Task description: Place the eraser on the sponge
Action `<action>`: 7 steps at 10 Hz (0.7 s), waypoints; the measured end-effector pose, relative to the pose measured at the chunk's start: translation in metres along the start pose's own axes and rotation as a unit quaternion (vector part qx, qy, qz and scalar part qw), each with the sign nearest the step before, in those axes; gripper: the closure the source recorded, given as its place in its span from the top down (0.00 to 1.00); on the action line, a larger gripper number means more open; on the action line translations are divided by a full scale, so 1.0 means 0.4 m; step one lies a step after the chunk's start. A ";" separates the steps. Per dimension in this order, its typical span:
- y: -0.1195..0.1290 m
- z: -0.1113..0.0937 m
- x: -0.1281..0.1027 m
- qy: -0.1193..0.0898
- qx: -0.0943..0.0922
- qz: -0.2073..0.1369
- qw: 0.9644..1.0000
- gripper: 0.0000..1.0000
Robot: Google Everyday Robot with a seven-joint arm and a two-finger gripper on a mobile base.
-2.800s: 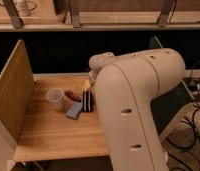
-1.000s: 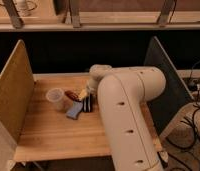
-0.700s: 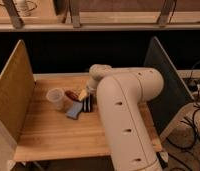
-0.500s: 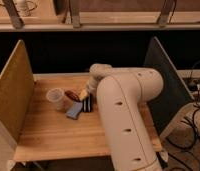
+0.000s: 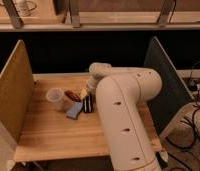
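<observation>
The eraser [image 5: 87,104], a narrow black block with a pale stripe, lies on the wooden table [image 5: 53,135]. Its left side is against the right edge of the sponge [image 5: 74,111], a small flat blue-grey pad. My gripper [image 5: 84,93] hangs at the end of the big white arm [image 5: 123,115], just above the eraser's far end. Whether it touches the eraser I cannot make out. The arm hides the table to the right of the eraser.
A clear plastic cup [image 5: 55,98] stands left of the sponge, and a reddish-brown oval thing [image 5: 72,95] lies between the cup and the gripper. A wooden panel [image 5: 13,90] walls the table's left side, a grey panel [image 5: 165,75] the right.
Since the earliest frame the arm's elbow has swung down and in toward the table. Over the last second the arm and gripper have shifted slightly; eraser and sponge lie where they were.
</observation>
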 end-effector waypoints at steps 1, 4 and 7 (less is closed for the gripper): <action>-0.005 -0.022 -0.028 -0.013 0.009 -0.003 1.000 0.18; -0.020 -0.129 -0.114 -0.064 0.035 -0.018 0.997 0.18; 0.028 -0.215 -0.166 -0.106 0.039 -0.041 0.993 0.18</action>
